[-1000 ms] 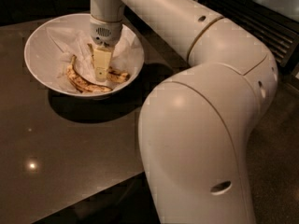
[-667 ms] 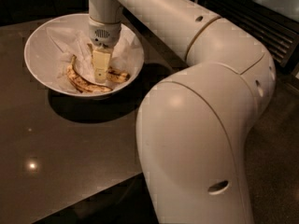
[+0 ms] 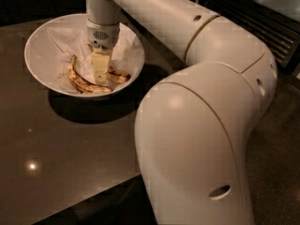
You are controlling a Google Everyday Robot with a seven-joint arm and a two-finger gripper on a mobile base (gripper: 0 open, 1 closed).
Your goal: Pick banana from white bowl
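Note:
The white bowl (image 3: 47,41), lined with crumpled white paper, stands on the dark table at the upper left. Two bananas lie in it. A curved, brown-streaked banana (image 3: 79,82) lies at the front left. The paler banana (image 3: 118,75) lies just right of it, mostly hidden behind the gripper. My gripper (image 3: 100,78) points straight down into the bowl, its tip at the bananas between the two. I cannot tell whether it touches either one.
The bowl rests on a dark glossy table (image 3: 56,144) whose front edge runs across the lower left. My large white arm (image 3: 201,125) fills the right half of the view. A slatted dark panel (image 3: 262,27) is at the back right.
The gripper has stayed in the bowl over the bananas, perhaps slightly lower. The arm's big elbow has shifted a little to the left. The bananas have not moved.

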